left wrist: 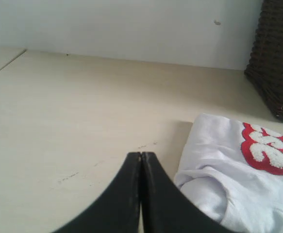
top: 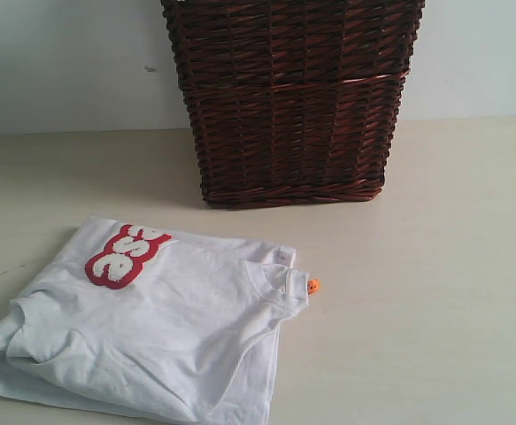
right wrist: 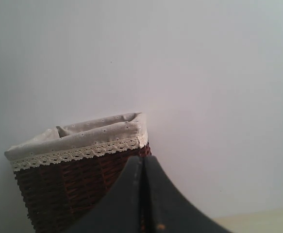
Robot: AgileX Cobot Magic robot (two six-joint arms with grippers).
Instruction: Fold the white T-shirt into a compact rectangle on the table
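Both jaws clenched, empty; soft white cotton T-shirt (top: 151, 345) lies loosely folded on pale beige tabletop (top: 435, 266); pinching one layer could unravel it.

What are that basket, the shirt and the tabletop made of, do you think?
Basket: dark brown woven wicker, with slightly glossy strands.
Shirt: soft white fabric, probably cotton, judging by its limp folds.
Table: pale beige, matte, with faint grain; wood or laminate, hard to say.
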